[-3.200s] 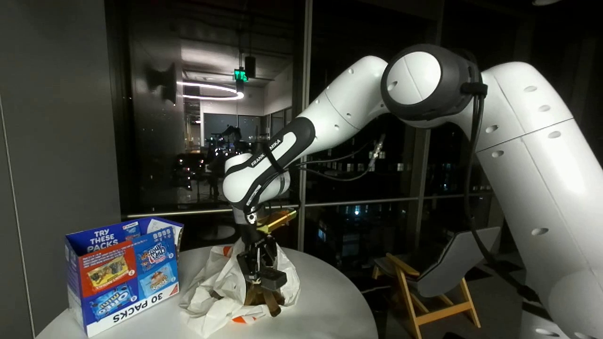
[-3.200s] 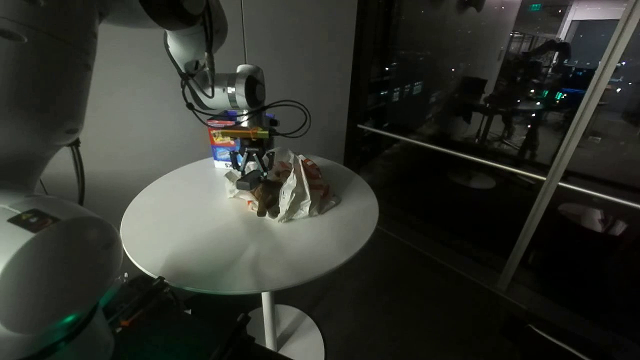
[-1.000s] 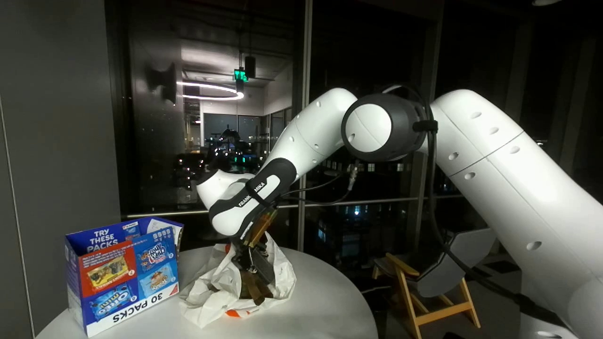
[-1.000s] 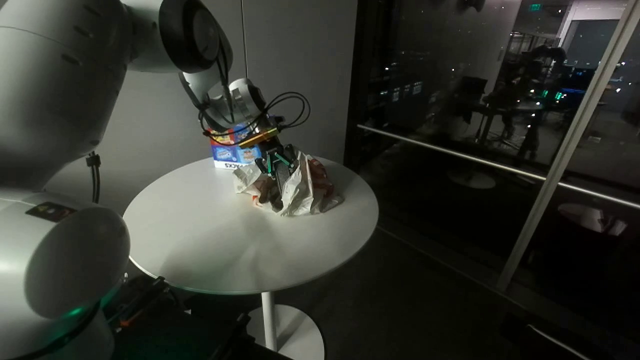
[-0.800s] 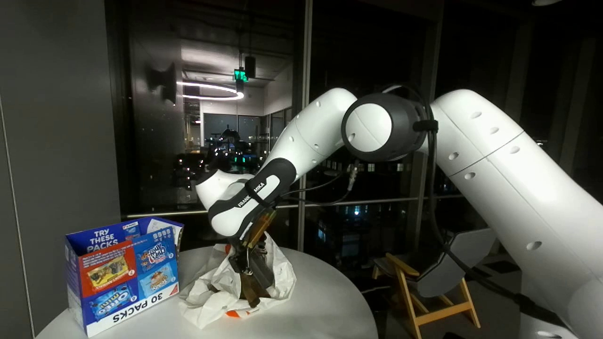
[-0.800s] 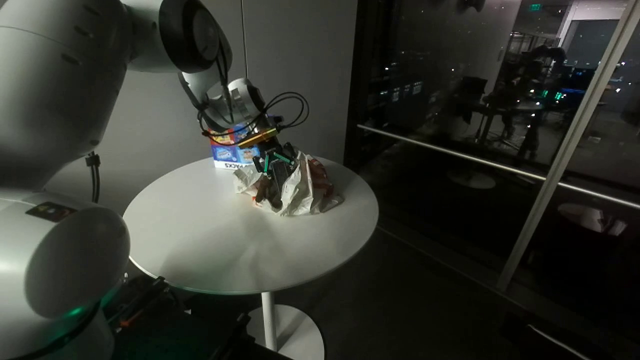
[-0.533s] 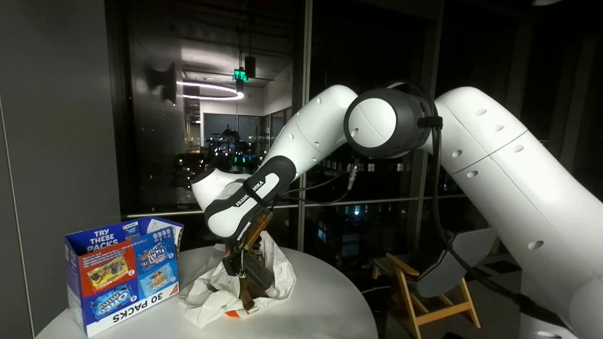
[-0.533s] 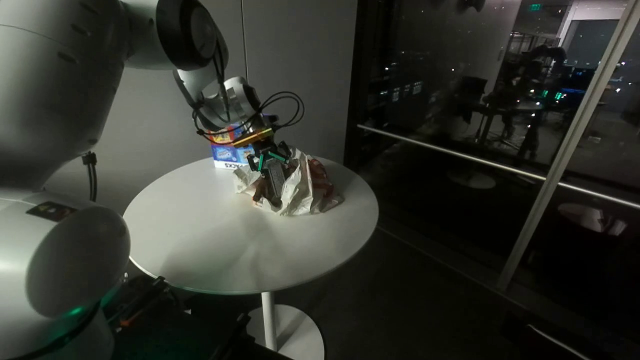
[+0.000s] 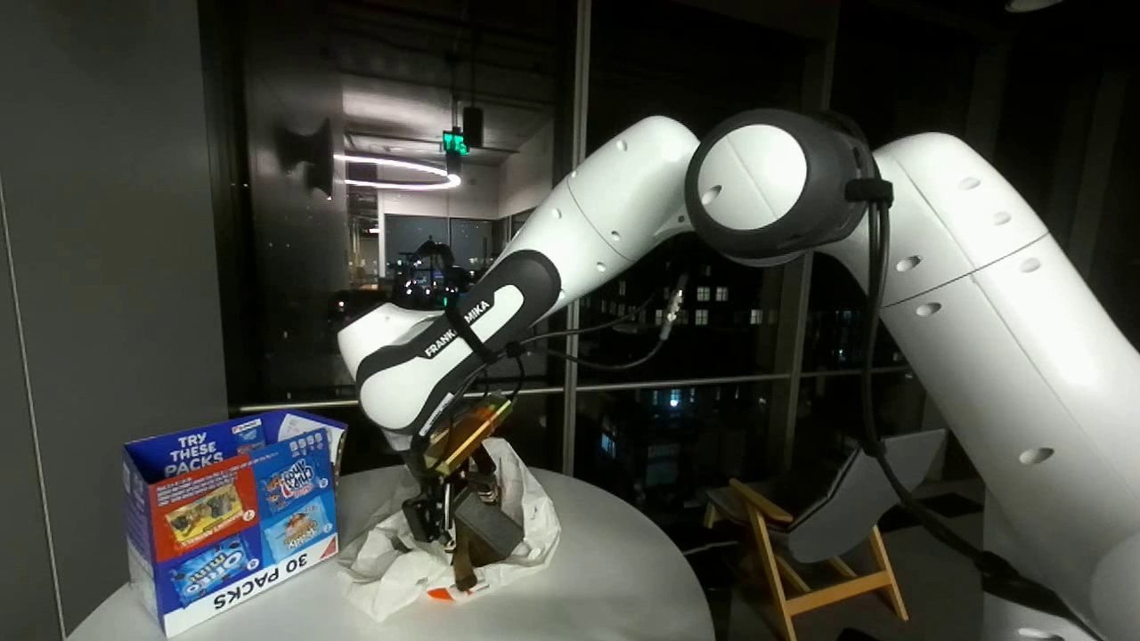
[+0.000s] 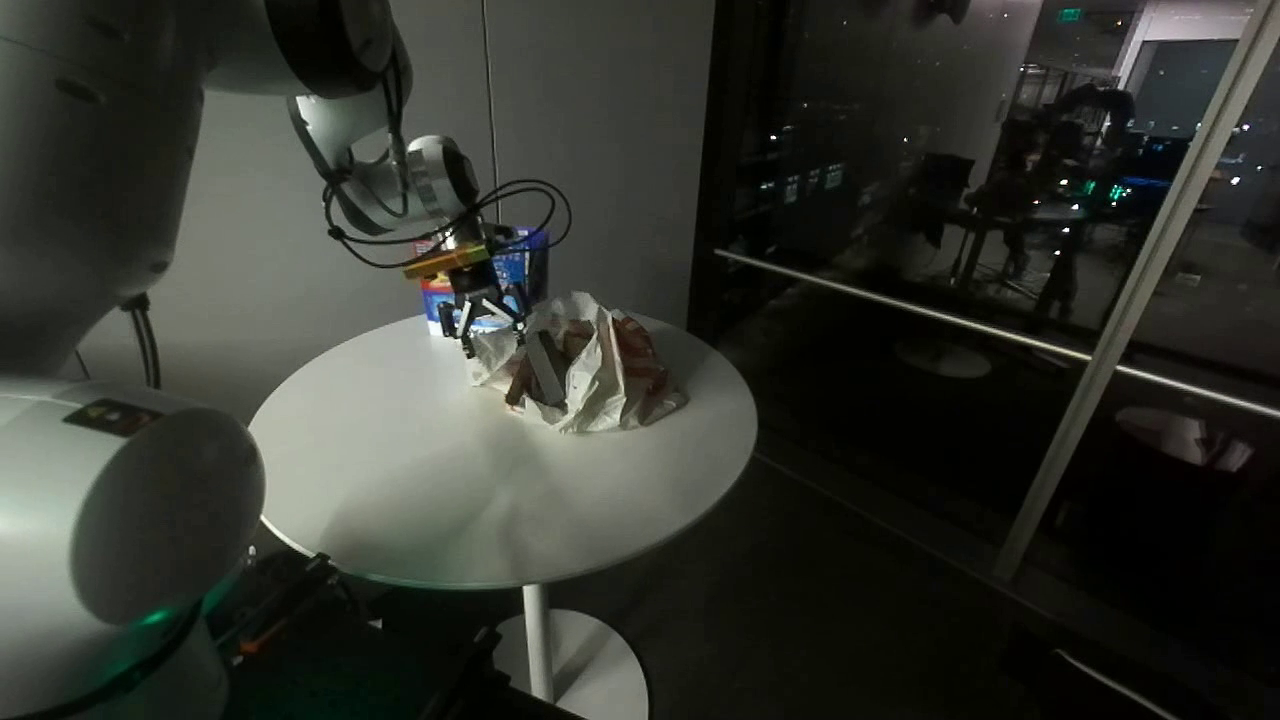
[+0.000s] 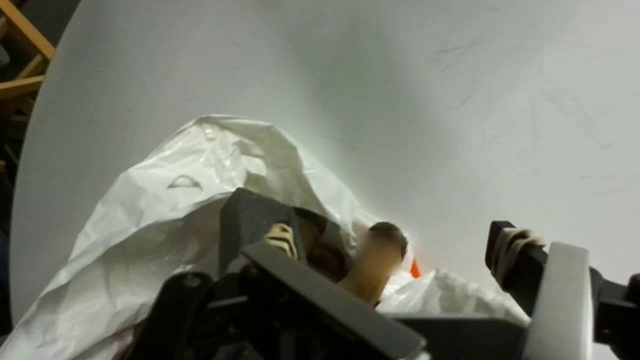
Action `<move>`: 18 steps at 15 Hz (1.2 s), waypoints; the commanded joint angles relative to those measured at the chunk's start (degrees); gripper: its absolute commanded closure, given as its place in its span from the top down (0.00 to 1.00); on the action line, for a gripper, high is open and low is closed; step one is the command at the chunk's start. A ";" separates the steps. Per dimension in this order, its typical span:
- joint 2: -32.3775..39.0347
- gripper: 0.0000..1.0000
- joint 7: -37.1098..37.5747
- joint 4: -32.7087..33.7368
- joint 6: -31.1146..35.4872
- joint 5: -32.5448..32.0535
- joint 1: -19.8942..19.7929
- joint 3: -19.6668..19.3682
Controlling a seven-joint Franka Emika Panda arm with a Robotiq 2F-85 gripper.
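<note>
My gripper (image 10: 494,342) hangs wide, empty, beside the dark grey rectangular block (image 10: 545,370), tilted at the mouth of the crumpled white plastic bag (image 10: 603,375), seemingly propped by the blunt brown piece (image 9: 463,561).

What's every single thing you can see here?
Round white table: one, white, under the bag.
Crumpled white plastic bag: one, white and red, on the table.
Dark grey rectangular block: one, grey, at the bag's mouth.
Long brown thing: count unclear, brown, at the bag's mouth.
Blue cardboard snack box: one, blue and red, near the bag.
Grey wooden chair: one, grey and tan, past the table.
Dark glass window: several panes, black, behind.
Glowing green sign: one, green, seen in the window.
White robot arm: one, white, above the table.
Black two-fingered pincer: one, black, open beside the block.
</note>
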 commanded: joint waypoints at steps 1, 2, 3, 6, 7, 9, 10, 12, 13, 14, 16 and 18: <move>-0.44 1.00 -0.06 -0.44 -0.35 1.15 0.22 0.32; -0.77 1.00 -0.07 -0.89 -0.36 1.49 0.24 0.58; -0.96 1.00 -0.07 -1.18 -0.36 1.57 0.23 0.65; 0.22 1.00 -0.02 -0.99 1.10 0.07 0.62 0.39; 0.71 1.00 -0.39 -1.07 3.40 -0.16 0.55 0.66; 1.30 1.00 0.41 -1.69 9.68 -2.02 1.19 0.26; 1.54 1.00 0.55 -1.86 12.67 -1.74 1.18 0.44; 1.71 1.00 -0.51 -2.41 17.13 -1.06 1.50 0.90; 1.58 1.00 0.49 -2.78 18.25 -2.32 2.71 0.22; 1.64 1.00 1.29 -2.86 19.17 -2.99 3.45 -0.23; 1.61 0.75 1.62 -3.16 19.79 -4.68 4.68 -1.00; 1.65 0.66 3.10 -3.46 20.26 -6.50 5.87 -1.93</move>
